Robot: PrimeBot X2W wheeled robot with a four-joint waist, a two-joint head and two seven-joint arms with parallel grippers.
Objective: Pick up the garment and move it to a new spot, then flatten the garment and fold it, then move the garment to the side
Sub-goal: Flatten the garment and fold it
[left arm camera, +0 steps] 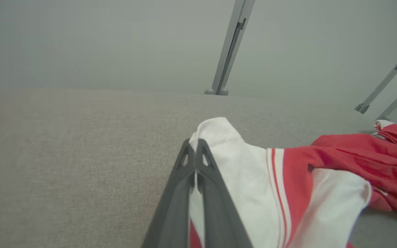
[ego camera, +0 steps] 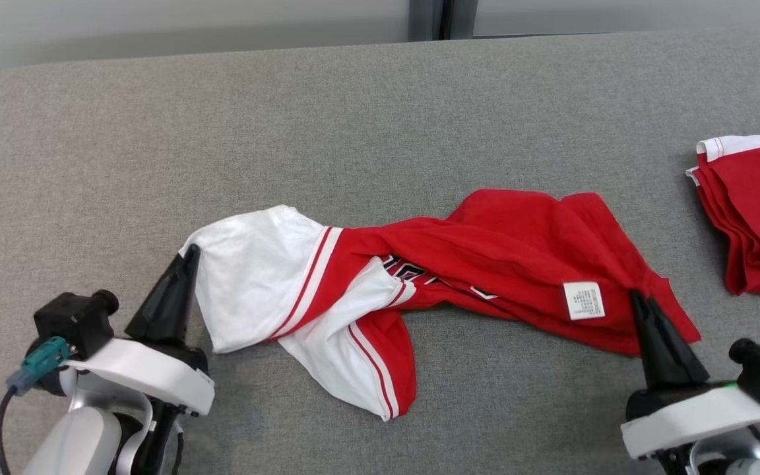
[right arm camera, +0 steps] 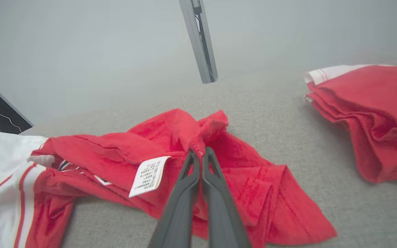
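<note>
Grey table spreads wide, and the garment, a red and white jersey, lies twisted across its near middle, well apart from the folded red pile at the right. Left gripper is pinched shut on the edge of the white sleeve, right gripper clamped on the red hem. Thin bites, both: lift too sharply and cloth could slip free, or the twist could tighten. The white care label shows print too small to read
</note>
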